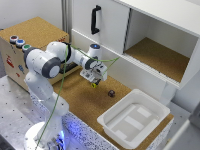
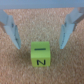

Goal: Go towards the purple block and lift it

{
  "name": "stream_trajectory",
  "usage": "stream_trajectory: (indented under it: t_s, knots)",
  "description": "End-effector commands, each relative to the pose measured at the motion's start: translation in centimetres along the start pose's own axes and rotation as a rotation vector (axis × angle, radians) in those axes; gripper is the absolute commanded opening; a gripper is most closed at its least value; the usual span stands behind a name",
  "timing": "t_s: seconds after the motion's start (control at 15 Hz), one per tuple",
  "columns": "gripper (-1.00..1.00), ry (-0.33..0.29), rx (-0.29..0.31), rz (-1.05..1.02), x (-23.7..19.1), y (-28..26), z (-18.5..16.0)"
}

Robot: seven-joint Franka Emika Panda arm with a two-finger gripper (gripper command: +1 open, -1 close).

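1. Base: white arm pedestal at the lower left of the exterior view, standing on a speckled, perforated metal plate, with a green cable trailing down past it.
2. Bin (image 1: pixel 134 118): white plastic, rectangular, shallow, with rounded corners and a raised rim; lower right of the exterior view, resting on the cork.
3. Table (image 1: pixel 80 97): flat top with a grainy brown cork surface, running from the centre to the lower right.
4. Purple block (image 1: pixel 111 93): tiny, near-black cube on the cork at frame centre, between the gripper and the bin. It lies just to the exterior view's right of the gripper and slightly lower in the frame, apart from the fingers and not between them. It does not show in the wrist view.
5. Gripper (image 1: pixel 94 83): pointing down over the cork, fingers (image 2: pixel 11 29) spread wide and holding nothing. The fingers are pale blue-grey and tapered.
6. Yellow cube (image 2: pixel 40 54): small, lime-yellow, with dark letter marks on its faces; it sits on the cork directly beneath the gap between the fingers, touching neither.
7. Box (image 1: pixel 27 37): cork-topped, upper left, with round buttons along its near edge.
8. Cabinet (image 1: pixel 145 35): white, smooth panels, black vertical handle (image 1: pixel 95 20); an open compartment at upper right has a cork floor.
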State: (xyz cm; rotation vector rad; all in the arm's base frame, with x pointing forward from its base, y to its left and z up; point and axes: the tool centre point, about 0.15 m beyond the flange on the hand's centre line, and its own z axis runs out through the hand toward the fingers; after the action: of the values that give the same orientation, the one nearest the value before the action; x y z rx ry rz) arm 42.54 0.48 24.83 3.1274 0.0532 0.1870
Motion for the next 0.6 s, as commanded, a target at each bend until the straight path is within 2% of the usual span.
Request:
stream_trajectory:
  t_s: [0.0,0.4,0.53]
  knots:
    - [1.00,0.085,0.008,-0.012,-0.4,1.0,-6.3]
    - [1.00,0.071,-0.066,0.011,0.1,6.3,-8.2]
    - [1.00,0.058,-0.069,0.031,-0.1,7.9,-7.8]
